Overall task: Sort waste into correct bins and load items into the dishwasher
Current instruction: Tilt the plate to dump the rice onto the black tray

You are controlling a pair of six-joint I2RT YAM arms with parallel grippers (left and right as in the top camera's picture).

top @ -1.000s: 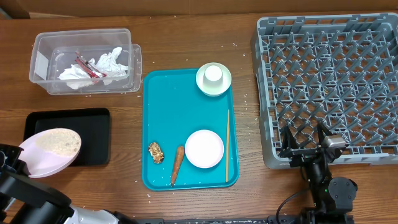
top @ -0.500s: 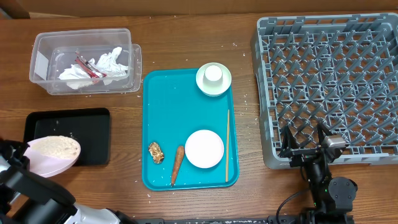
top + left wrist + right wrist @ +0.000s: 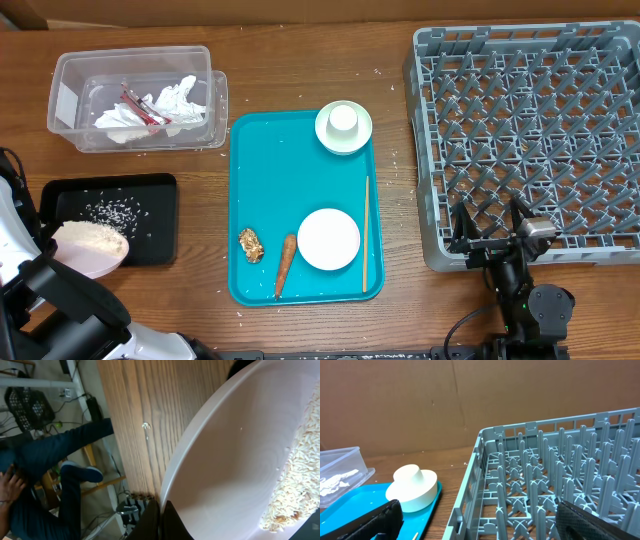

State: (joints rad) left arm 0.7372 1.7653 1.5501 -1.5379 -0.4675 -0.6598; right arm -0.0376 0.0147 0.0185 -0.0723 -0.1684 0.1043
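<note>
My left gripper is shut on the rim of a pale pink plate, tilted over the black tray. White rice lies heaped on the plate's low side; some rice is scattered in the black tray. The clear tub holds the crumpled napkin and red wrapper. On the teal tray lie a carrot, a brown lump, a white plate, a chopstick, and a green saucer with a white cup. My right gripper is open at the grey rack's front edge.
The right wrist view shows the rack's pegs close ahead and the cup on the saucer to the left. A person's legs show beyond the table edge in the left wrist view.
My left arm tilted the pink plate further over the black tray, and rice has fallen from it into the tray. The right arm has not moved.
</note>
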